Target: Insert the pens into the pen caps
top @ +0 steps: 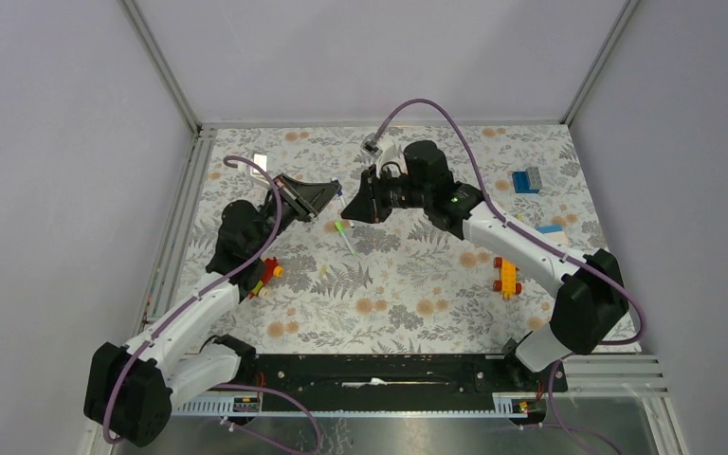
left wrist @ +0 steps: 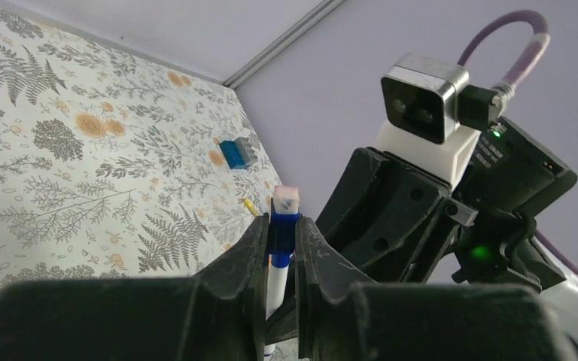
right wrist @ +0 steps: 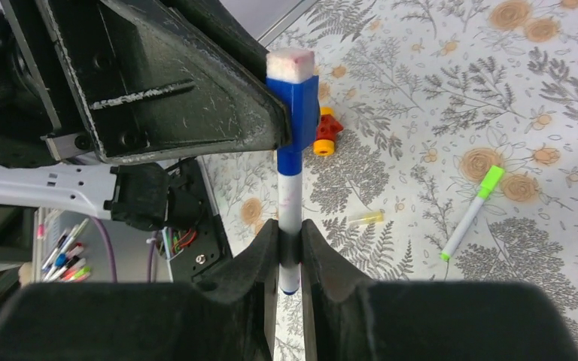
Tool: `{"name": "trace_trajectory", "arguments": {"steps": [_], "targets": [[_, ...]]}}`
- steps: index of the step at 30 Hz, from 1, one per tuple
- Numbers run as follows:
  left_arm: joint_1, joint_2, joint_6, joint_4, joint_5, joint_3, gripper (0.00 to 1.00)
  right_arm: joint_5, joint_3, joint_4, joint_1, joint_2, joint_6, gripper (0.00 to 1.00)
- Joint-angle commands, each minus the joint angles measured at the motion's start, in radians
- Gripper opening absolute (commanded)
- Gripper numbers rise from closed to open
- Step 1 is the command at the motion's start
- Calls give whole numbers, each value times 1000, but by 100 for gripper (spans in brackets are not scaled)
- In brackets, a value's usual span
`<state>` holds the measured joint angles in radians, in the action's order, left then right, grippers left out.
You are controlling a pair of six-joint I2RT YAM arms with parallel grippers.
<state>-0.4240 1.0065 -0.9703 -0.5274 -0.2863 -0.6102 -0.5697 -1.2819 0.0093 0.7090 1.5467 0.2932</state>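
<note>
Left fingers (left wrist: 239, 274) were clamped on the dark blue cap (left wrist: 282, 229), and the right fingers (right wrist: 260, 267) were clamped on the white barrel of the pen (right wrist: 289, 199), whose upper end sat inside that cap. In the overhead view the left arm (top: 199, 313) stretched up from the lower left and the right arm (top: 521, 246) bent in from the lower right. Their wrists were nose to nose just above the centre of the floral surface (top: 417, 284), with the pen held in the air between them. The pen was slim and white with faint reddish smudges; the cap was squarish, with a whitish, pink-tinged end. In the right wrist view its long axis ran straight up the frame, cap end at the top. A second pen (right wrist: 463, 226), green-capped, lay flat at the right of that frame, slanted, cap toward the upper right.
</note>
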Motion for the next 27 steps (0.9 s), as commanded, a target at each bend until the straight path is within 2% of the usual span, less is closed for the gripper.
{"name": "trace_trajectory", "arguments": {"steps": [1, 6, 12, 19, 23, 27], "targets": [[-52, -18, 62, 180, -276, 44, 0, -86, -116, 259, -31, -43, -7, 0], [-53, -47, 114, 251, -257, 34, 0, -133, -128, 258, -50, -39, 16, 0], [-52, -42, 104, 260, -252, 25, 0, -56, -111, 266, -50, -30, 23, 0], [-54, -10, 75, 355, -195, -11, 0, 221, -94, 197, -45, -32, 3, 0], [-64, 19, 47, 392, -170, -31, 0, 477, -141, 82, 10, -11, -23, 0], [-75, 54, 17, 463, -125, -63, 0, 560, -152, 59, 41, 1, -12, 0]]}}
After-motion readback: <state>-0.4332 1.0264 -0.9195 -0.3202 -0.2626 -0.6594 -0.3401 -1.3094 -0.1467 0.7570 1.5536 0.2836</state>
